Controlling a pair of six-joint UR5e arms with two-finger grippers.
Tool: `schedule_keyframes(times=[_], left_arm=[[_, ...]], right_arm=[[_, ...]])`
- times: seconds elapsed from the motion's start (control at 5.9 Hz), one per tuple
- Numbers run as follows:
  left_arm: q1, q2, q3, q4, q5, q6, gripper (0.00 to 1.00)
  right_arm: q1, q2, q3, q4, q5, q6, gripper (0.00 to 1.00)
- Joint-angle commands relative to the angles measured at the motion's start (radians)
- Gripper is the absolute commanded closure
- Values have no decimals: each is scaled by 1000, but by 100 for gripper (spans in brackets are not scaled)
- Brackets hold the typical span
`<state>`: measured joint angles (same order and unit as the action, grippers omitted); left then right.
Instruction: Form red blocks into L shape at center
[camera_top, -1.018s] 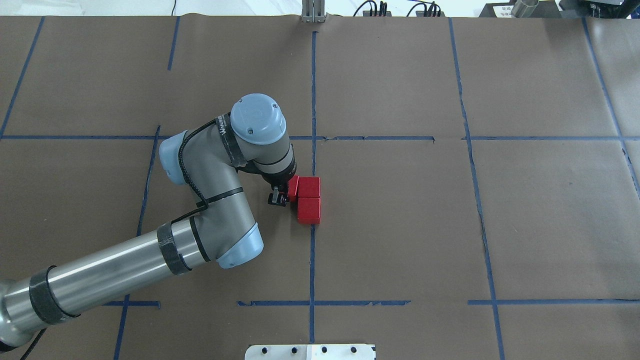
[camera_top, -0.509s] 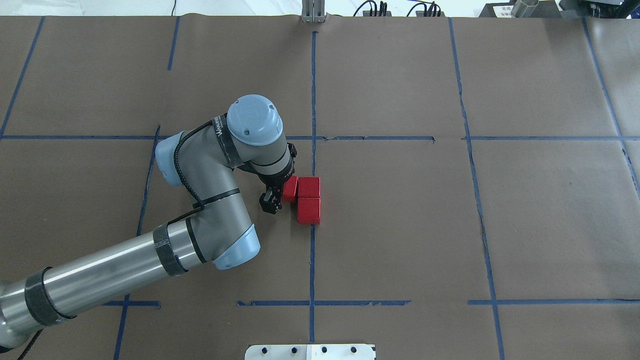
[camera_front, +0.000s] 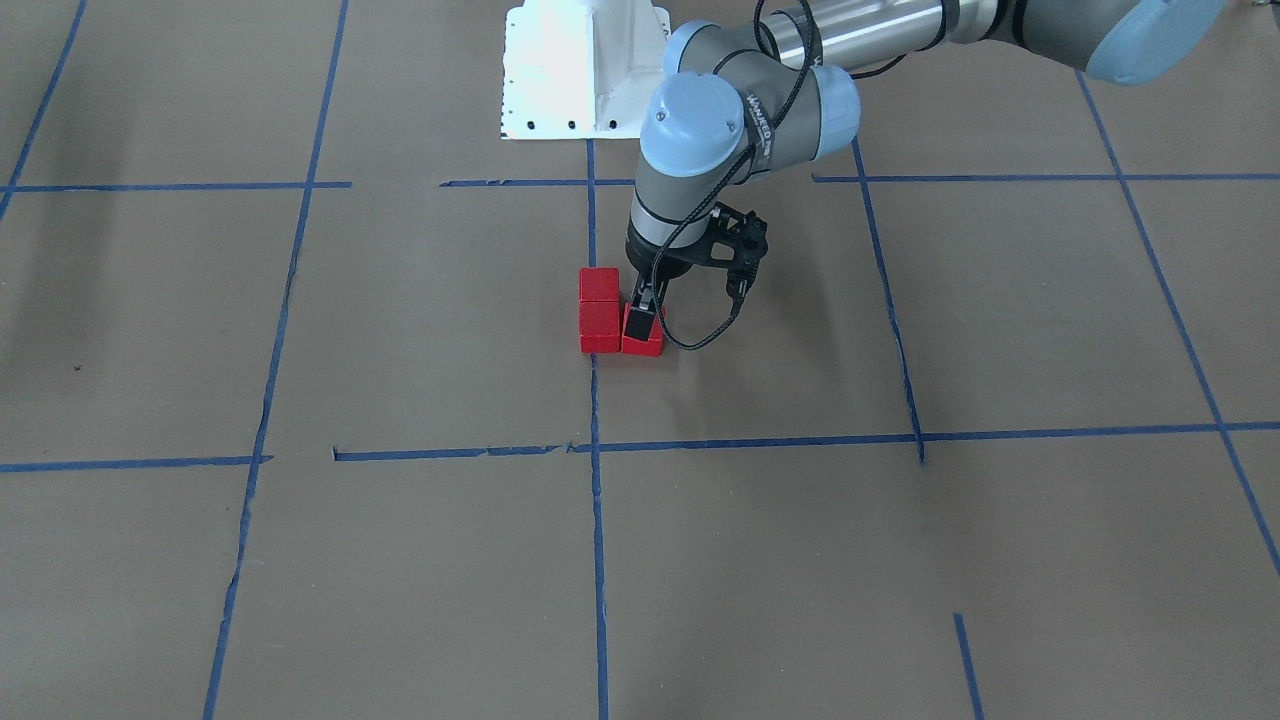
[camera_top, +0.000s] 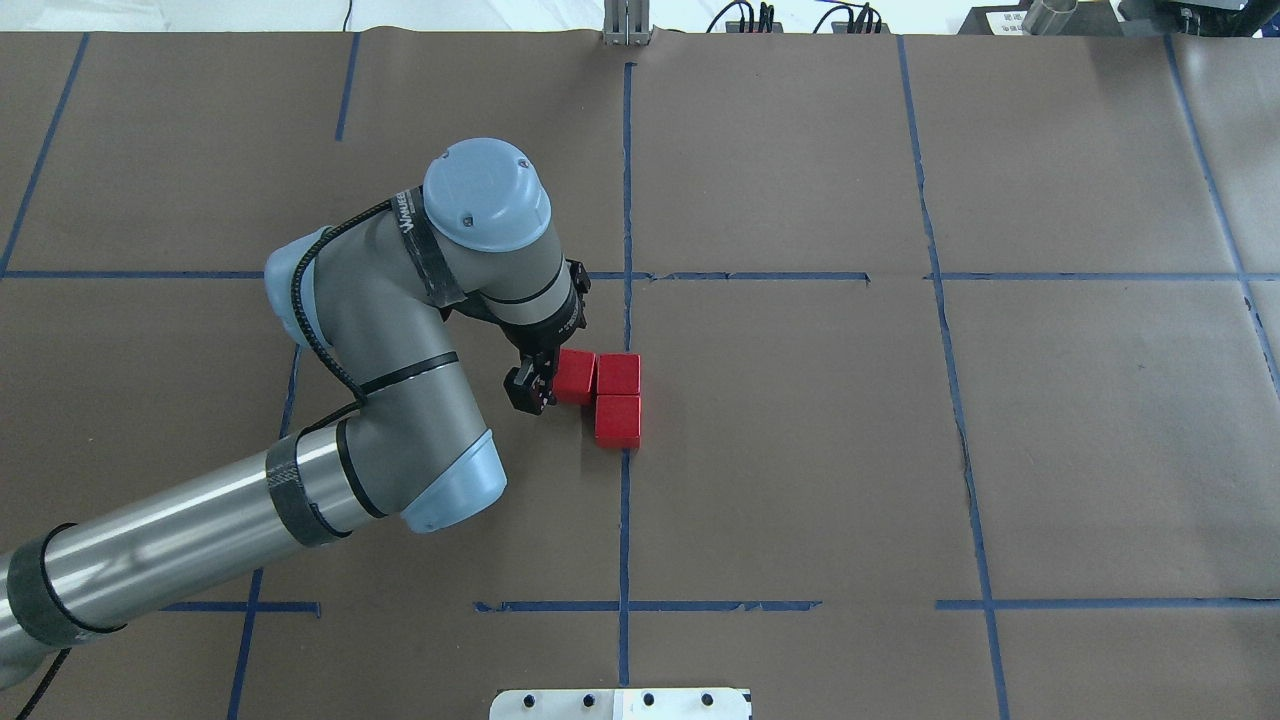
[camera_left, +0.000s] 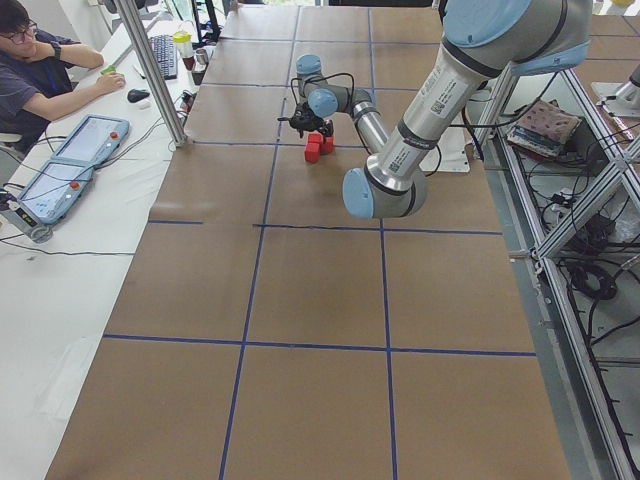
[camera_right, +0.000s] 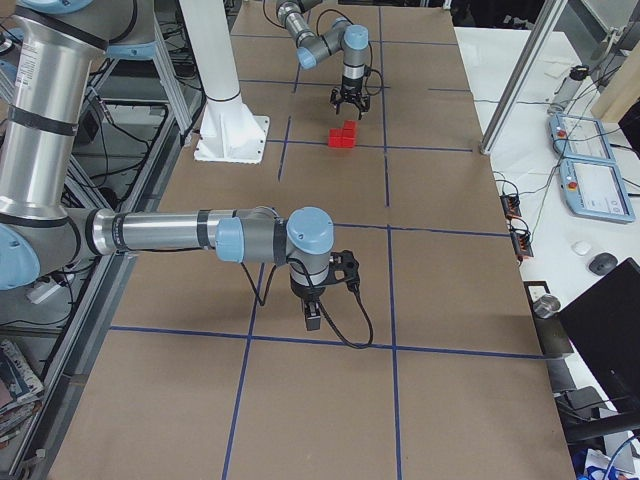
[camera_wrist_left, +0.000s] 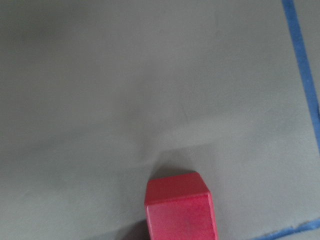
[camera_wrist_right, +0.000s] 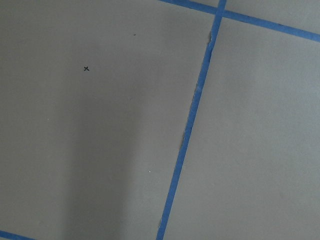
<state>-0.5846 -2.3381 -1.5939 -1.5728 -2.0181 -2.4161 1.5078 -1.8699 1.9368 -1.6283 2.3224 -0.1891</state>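
**item:** red blocks (camera_top: 618, 421), three small cubes.
**place:** center (camera_top: 665, 335) of the bench (camera_top: 800, 480), middle of the overhead frame.
**layout:** an l shape. two sit side by side in a row, and the third is set against the lower side of the right-hand one. the right-hand pair covers the blue tape line (camera_top: 624, 520), and the remaining block lies just left of it. all rest flat on brown paper.

**item:** left gripper (camera_top: 530, 386).
**place:** hangs from the wrist just left of the leftmost block in the overhead frame.
**state:** jaws spread, pinching nothing. in the front-facing frame one black finger (camera_front: 641, 320) overlaps that block. whether it touches cannot be told. the left wrist frame shows one block at its bottom edge.

**item:** right gripper (camera_right: 312, 315).
**place:** lower centre of the right-side frame, pointing down over bare paper, well apart from the blocks.
**state:** cannot tell whether the jaws are spread or pressed together.

**other:**
- white base plate (camera_front: 560, 70), top centre of the front-facing frame.
- person (camera_left: 35, 60), seated at the upper left of the left-side frame.
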Motion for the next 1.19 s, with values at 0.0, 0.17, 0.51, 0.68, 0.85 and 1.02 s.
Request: schedule_keyframes(times=[0.0,0.17,0.51,0.68,0.85,1.02], left_arm=[[-36,125,-146,22,-16,266,0],[-69,232,-231,23,-17,516,0],[-157,380,-261,23,-39,987,0],[-234,464,-259,22,-72,1263,0],[-326,530,-242,22,-95,1574,0],[-422,587,-233,22,-118,1812,0]], right_arm=[[-1,-2,-1,-1,0,5,0],[-1,-2,-1,-1,2,8,0],[-1,-2,-2,-1,2,8,0],[-1,-3,-4,-1,2,8,0],[-1,-2,-4,-1,2,8,0],[-1,-2,-4,-1,2,8,0]])
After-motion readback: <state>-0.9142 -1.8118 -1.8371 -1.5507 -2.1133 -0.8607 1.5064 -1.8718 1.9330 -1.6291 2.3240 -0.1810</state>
